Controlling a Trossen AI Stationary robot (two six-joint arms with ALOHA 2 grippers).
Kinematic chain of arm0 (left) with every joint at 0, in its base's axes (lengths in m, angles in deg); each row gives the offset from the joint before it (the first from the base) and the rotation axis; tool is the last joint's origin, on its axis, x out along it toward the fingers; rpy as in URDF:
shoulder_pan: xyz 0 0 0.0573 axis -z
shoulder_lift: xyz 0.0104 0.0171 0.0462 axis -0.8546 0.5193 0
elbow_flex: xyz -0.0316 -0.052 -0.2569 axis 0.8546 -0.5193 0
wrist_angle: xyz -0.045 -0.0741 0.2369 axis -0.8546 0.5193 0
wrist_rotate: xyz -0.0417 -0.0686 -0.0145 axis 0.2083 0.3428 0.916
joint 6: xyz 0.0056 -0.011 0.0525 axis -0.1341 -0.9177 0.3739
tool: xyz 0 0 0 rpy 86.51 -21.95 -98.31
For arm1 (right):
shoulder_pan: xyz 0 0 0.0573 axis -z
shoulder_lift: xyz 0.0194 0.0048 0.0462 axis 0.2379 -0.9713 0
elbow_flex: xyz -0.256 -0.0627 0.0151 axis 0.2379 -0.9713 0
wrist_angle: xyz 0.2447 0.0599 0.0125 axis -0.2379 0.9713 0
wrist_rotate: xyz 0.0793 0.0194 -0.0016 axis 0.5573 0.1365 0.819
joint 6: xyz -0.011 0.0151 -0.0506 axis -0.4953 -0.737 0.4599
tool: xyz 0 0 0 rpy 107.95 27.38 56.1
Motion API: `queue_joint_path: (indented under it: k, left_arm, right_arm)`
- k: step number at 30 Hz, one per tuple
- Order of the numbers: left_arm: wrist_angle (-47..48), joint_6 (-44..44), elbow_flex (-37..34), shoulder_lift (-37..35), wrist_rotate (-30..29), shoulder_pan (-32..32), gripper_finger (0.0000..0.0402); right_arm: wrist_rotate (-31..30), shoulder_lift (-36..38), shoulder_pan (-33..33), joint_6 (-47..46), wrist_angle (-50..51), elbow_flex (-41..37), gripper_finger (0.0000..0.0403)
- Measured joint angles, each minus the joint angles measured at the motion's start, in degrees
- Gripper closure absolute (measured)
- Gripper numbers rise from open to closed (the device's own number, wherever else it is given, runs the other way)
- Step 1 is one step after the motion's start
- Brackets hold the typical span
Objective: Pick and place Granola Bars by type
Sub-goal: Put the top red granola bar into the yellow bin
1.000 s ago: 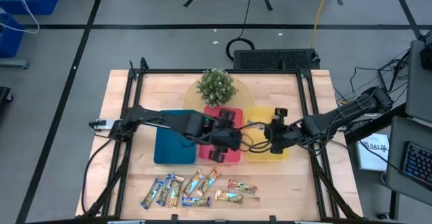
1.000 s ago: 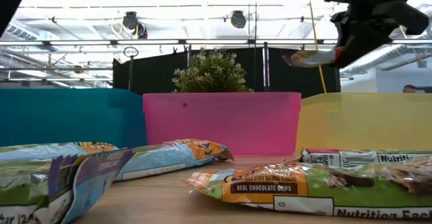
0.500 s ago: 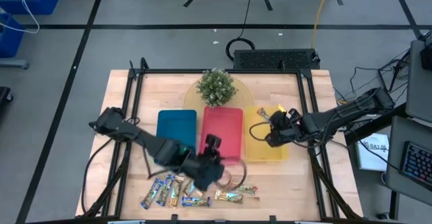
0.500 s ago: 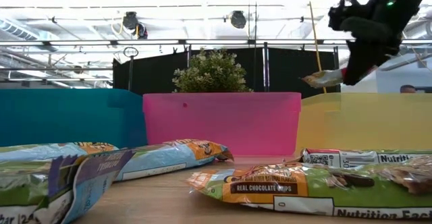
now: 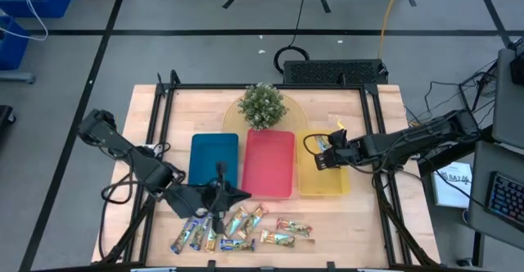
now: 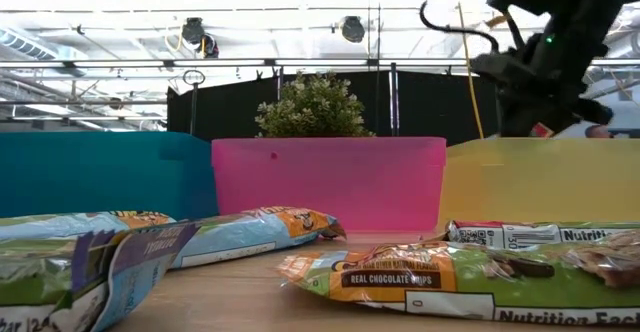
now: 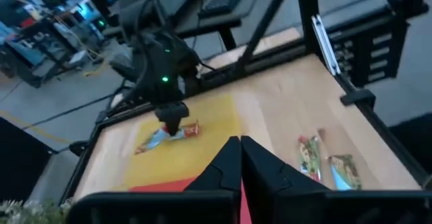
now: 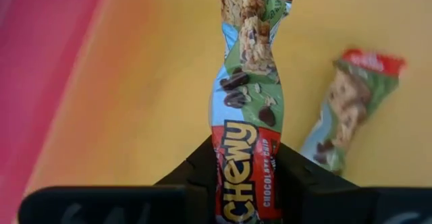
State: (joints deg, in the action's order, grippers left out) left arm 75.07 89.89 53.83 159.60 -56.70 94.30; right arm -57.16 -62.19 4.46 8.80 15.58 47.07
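Bars point(image 5: 233, 228) lie scattered along the table's point(image 5: 147, 133) front edge, loose and outside the trays. Just behind them hovers the left gripper point(image 5: 219, 192), jaws pressed together, holding nothing. Farther back stand the blue tray point(image 5: 214, 145), red tray point(image 5: 270, 164) and yellow tray point(image 5: 322, 186). Over the yellow one, the right gripper point(image 8: 246, 173) clamps a red-green bar point(image 8: 246, 109); its wrist camera shows a second such bar point(image 8: 347, 113) lying inside, hidden from the low view behind the tray wall. A plant point(image 5: 262, 104) stands at the back.
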Motion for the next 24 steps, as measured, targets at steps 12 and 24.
queue_joint_path:
  k: [12,24]
  left_arm:
    - [-8.7,1.0,-13.5,-5.5,0.3,0.1,0.0392]
    - [-9.6,1.5,-13.3,-5.5,0.9,0.1,0.0371]
  right_arm:
    - [2.8,-1.8,5.4,-1.4,-12.1,-7.6,0.0334]
    - [4.2,-6.3,8.2,6.1,-16.4,-8.7,0.0323]
